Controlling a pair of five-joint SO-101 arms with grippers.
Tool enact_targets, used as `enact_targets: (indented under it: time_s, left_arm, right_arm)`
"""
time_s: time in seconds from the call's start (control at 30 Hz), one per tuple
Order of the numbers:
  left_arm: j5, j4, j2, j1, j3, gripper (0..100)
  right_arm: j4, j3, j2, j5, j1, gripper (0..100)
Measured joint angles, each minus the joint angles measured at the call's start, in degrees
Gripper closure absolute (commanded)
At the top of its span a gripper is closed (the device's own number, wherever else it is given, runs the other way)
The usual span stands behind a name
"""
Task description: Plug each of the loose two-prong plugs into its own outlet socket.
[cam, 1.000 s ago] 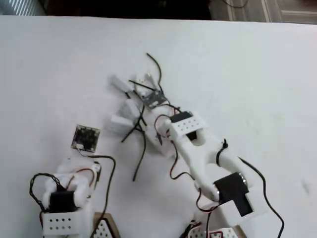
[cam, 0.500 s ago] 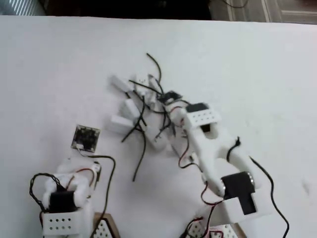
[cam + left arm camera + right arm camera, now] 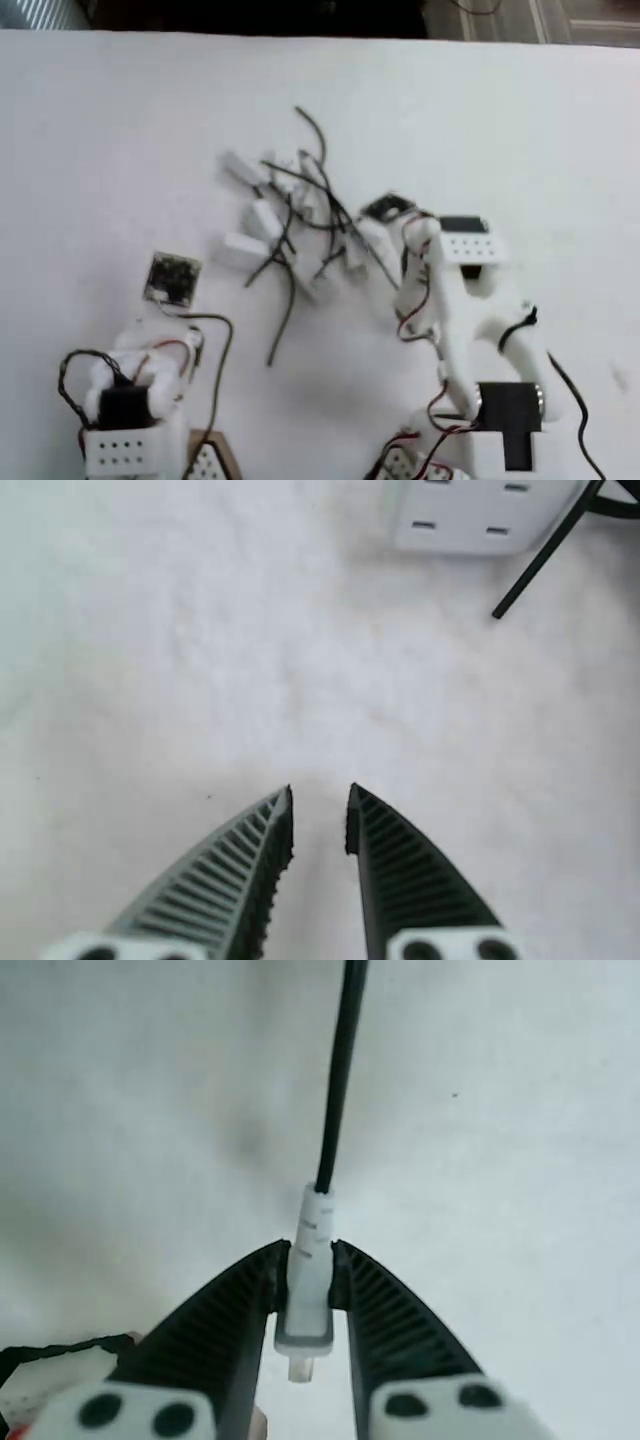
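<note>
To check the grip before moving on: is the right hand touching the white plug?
Touching. The right wrist view shows the plug clamped between both fingers of the right hand, with no gap on either side.

White table [image 3: 520, 120], lit bright and even. Past the far edge it's a dark strip [image 3: 250, 15], a pale ribbed thing [image 3: 35, 12] at one corner, light floor or trim [image 3: 580, 20] at the other

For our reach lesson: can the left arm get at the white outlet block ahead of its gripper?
Probably yes: the left gripper hangs open and empty over bare table, with nothing between it and the outlet block; a black cord lies beside the block.
</note>
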Motion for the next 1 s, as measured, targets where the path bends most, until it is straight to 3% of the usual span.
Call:
enact_targets:
  time_s: [0.5, 1.0]
  left_arm:
    - [0.0, 0.0, 0.0, 0.0, 0.0, 89]
    - [0.0, 0.0, 0.0, 0.0, 0.0, 89]
  right_arm:
    - [-1.5, 4.0, 0.0, -2.7, -6.2, 87.3]
    - [-0.3, 4.0, 0.0, -2.7, -6.3, 90.1]
